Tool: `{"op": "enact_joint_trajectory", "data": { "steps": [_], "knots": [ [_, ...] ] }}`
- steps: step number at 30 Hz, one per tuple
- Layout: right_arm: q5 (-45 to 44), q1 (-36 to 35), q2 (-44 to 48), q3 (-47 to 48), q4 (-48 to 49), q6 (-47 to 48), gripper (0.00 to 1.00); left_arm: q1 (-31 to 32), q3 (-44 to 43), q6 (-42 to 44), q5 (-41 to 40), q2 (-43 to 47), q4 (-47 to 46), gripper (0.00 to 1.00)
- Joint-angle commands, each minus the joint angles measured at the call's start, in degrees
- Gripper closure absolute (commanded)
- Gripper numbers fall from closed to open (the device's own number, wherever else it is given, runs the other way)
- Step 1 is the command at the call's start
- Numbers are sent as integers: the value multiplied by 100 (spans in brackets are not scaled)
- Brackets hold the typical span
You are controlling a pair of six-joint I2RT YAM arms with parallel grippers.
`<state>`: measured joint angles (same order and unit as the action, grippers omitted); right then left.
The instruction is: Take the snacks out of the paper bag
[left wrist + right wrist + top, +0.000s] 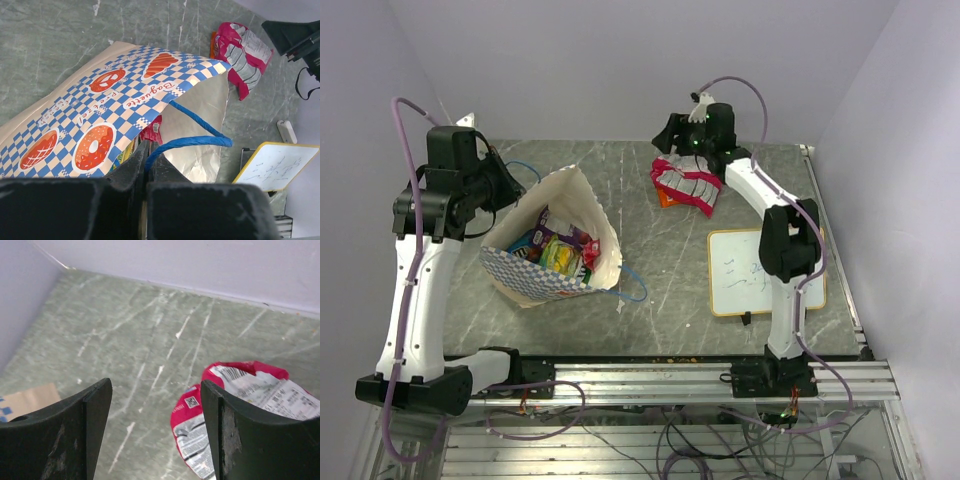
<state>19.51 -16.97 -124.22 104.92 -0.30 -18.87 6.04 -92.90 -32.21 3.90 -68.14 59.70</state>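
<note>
The paper bag point(545, 285) stands upright at the left with its mouth open upward; its checkered band fills the left wrist view point(100, 115). Several snacks point(560, 250) sit inside it: purple, green-yellow, red and blue packets. My left gripper point(513, 188) is shut on the bag's blue string handle point(200, 142), with the jaws closed at the bag's rim point(148, 151). A red-and-white packet point(686, 186) lies on the table at the back. My right gripper point(668, 140) hovers open and empty just behind that packet point(250, 395), its jaws wide apart point(156, 405).
A white framed writing board point(765, 272) lies at the right, beside the right arm; it also shows in the left wrist view point(272, 165). The bag's second blue handle point(632, 285) loops onto the marbled table point(650, 260). Walls close off the back and sides.
</note>
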Motion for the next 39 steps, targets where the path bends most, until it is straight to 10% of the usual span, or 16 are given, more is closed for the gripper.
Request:
{"op": "enact_joint_trajectory", "data": {
  "steps": [1, 15, 32, 39],
  "knots": [
    [773, 213, -283, -173, 687, -1057, 29, 2, -132, 174, 182, 30, -155, 93],
    [1459, 375, -1381, -1139, 2770, -2809, 33, 4, 314, 125, 1413, 178, -1021, 93],
    [931, 286, 661, -1114, 275, -1407, 29, 2, 1296, -323, 2511, 592, -1573, 93],
    [139, -821, 2155, -2058, -1147, -351, 29, 2, 1496, -424, 2860, 527, -1774, 93]
  ]
}}
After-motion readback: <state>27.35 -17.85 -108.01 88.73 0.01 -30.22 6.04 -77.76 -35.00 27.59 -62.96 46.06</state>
